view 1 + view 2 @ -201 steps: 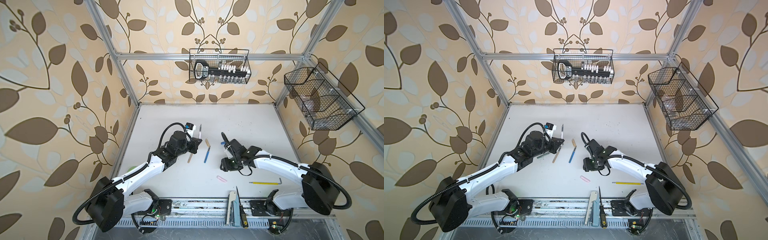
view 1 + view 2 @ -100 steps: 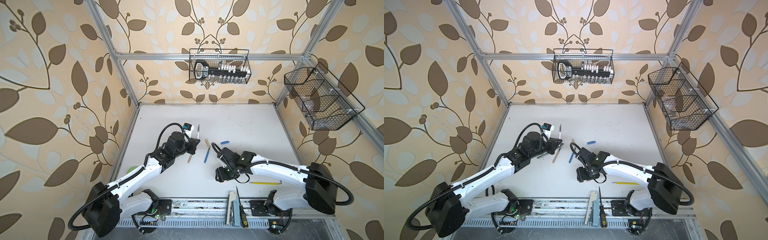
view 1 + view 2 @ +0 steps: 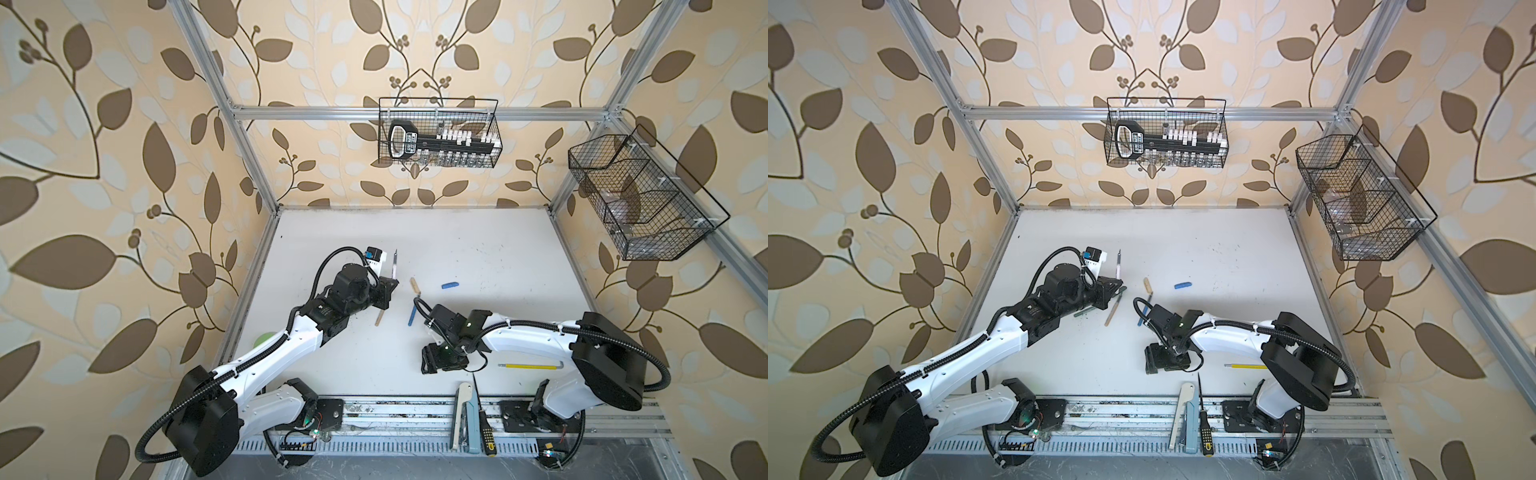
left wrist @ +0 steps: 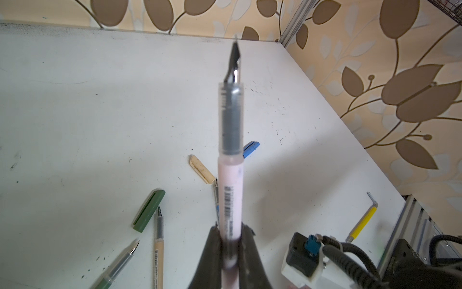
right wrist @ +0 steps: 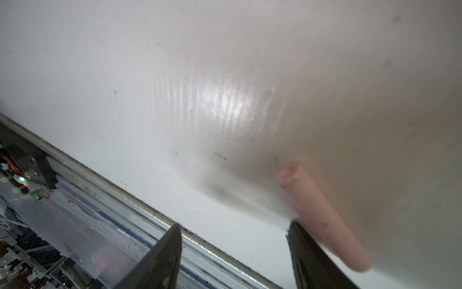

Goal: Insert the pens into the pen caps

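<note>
My left gripper [image 4: 230,230] is shut on the pale pink pen [image 4: 230,175], whose dark tip points toward the back wall; both top views show the pen [image 3: 394,269] [image 3: 1118,266] held above the table. My right gripper [image 5: 233,226] is open and low near the table's front edge [image 3: 439,365], with the pink cap [image 5: 322,215] lying just outside one finger. On the table lie the tan cap [image 3: 414,285], blue cap [image 3: 450,285], green cap [image 4: 149,211], blue pen [image 3: 412,316], tan pen [image 3: 379,318] and green pen [image 4: 117,265].
A yellow rod [image 3: 530,366] lies right of my right gripper. A screwdriver [image 3: 484,428] and a grey tool [image 3: 463,415] rest on the front rail. Wire baskets hang on the back wall [image 3: 438,133] and the right wall [image 3: 640,199].
My right arm has swung from the table's middle toward the front edge, coming down by the pink cap with its jaws spreading wider. The left arm shifted only slightly with the pink pen.
</note>
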Controlling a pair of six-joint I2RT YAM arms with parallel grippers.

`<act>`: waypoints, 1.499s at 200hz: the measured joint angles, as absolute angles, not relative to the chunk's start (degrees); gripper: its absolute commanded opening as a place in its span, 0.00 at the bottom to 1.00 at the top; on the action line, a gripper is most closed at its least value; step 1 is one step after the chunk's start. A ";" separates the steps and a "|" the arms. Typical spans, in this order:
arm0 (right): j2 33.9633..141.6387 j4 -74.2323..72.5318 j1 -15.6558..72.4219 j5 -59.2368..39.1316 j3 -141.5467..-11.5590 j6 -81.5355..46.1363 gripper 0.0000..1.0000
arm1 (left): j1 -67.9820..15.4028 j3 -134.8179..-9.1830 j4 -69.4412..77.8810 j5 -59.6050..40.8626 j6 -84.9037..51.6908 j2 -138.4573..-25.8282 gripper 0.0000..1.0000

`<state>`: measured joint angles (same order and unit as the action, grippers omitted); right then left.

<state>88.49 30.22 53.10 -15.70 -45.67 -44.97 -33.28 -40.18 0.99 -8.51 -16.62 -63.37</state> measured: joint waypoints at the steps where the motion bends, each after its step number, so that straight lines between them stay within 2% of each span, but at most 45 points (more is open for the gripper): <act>1: 88.49 30.22 53.04 -15.70 -45.67 -44.97 0.70 | -33.28 -40.18 1.02 -8.51 -16.62 -63.37 0.00; 124: 90.11 35.11 41.95 -11.09 -48.56 -37.39 0.71 | -33.28 -40.18 1.08 -8.95 -16.60 -65.56 0.00; 203: 96.73 31.97 41.58 -11.25 -55.59 -33.52 0.68 | -33.28 -40.18 2.04 -11.22 -16.67 -65.76 0.00; 249: 95.70 36.67 41.69 -7.86 -56.58 -32.99 0.67 | -33.28 -40.18 2.70 -12.16 -16.69 -65.76 0.00; 300: 95.04 39.53 46.04 -6.61 -56.58 -36.29 0.61 | -33.28 -40.18 3.22 -13.63 -16.71 -65.76 0.00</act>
<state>95.04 39.53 46.04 -6.61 -56.58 -36.29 -33.28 -40.18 3.22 -13.63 -16.71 -65.76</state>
